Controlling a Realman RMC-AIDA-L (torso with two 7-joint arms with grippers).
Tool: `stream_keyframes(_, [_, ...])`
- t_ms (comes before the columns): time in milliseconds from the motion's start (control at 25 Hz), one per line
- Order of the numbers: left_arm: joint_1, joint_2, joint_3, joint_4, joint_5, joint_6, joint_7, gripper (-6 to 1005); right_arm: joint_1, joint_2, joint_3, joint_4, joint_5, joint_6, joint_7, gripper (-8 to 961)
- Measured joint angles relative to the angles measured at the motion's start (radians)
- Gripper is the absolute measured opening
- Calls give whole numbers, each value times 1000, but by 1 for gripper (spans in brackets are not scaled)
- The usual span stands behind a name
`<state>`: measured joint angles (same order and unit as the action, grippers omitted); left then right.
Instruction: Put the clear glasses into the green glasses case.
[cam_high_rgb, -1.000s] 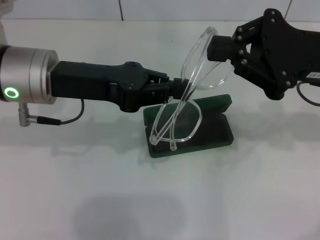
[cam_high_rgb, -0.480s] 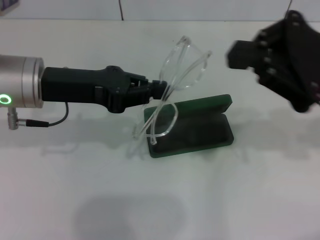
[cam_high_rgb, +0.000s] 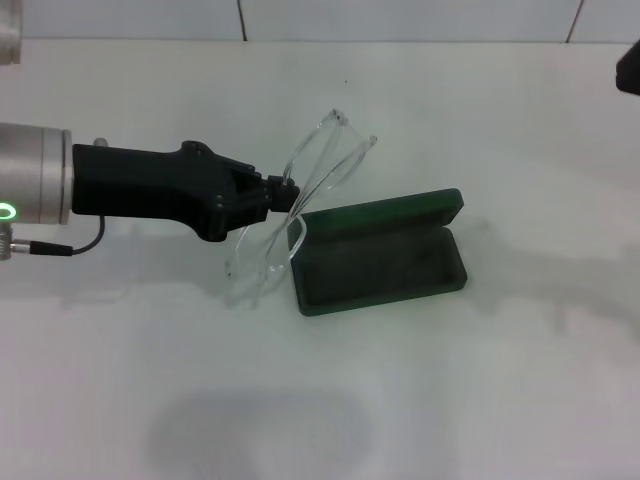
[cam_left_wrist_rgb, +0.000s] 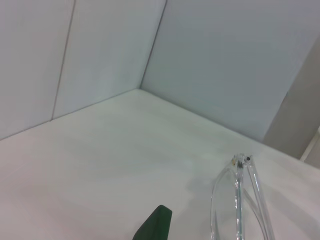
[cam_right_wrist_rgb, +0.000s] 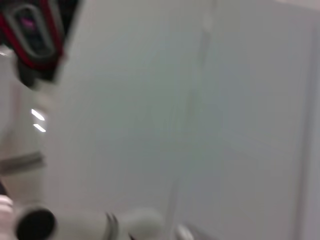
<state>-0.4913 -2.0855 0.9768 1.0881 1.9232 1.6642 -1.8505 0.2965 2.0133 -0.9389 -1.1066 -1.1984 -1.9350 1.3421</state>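
Observation:
The clear glasses (cam_high_rgb: 318, 165) hang tilted in the air, pinched near their middle by my left gripper (cam_high_rgb: 284, 194), which reaches in from the left and is shut on them. Their lower lens and temple arms (cam_high_rgb: 258, 268) dangle just left of the green glasses case (cam_high_rgb: 380, 262), over the table. The case lies open, its dark lining up and its lid (cam_high_rgb: 385, 210) raised at the back. The left wrist view shows the glasses (cam_left_wrist_rgb: 240, 200) and a corner of the case (cam_left_wrist_rgb: 156, 224). Only a black sliver of my right gripper (cam_high_rgb: 630, 70) shows at the far right edge.
The case rests on a white table (cam_high_rgb: 320, 400), which runs back to a pale tiled wall (cam_high_rgb: 300, 18). A cable (cam_high_rgb: 60, 248) hangs under the left wrist. The right wrist view shows only blurred wall and equipment.
The right gripper has moved off from the glasses and pulled away up and right, almost out of view. The left gripper has drawn back leftward with the glasses, now beside the case rather than over it.

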Motion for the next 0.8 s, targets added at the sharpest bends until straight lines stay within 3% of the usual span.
stream_keyframes(160, [2, -1, 23, 72, 15, 0, -39, 70, -50, -1, 38, -82, -132, 94, 71, 51])
stream_keyframes(280, [5, -2, 78, 170, 28, 1, -123, 70, -46, -6, 150, -92, -221, 123, 124, 52])
stream_keyframes(440, [42, -4, 194, 380, 54, -8, -245, 70, -14, -19, 274, -93, -333, 161, 189, 53])
stream_keyframes(640, [100, -5, 353, 651, 181, -75, -380, 70, 3, -41, 307, -90, -368, 193, 221, 54])
stream_keyframes(800, [110, -5, 483, 717, 322, -116, -443, 69, 8, -56, 310, -58, -376, 222, 229, 56])
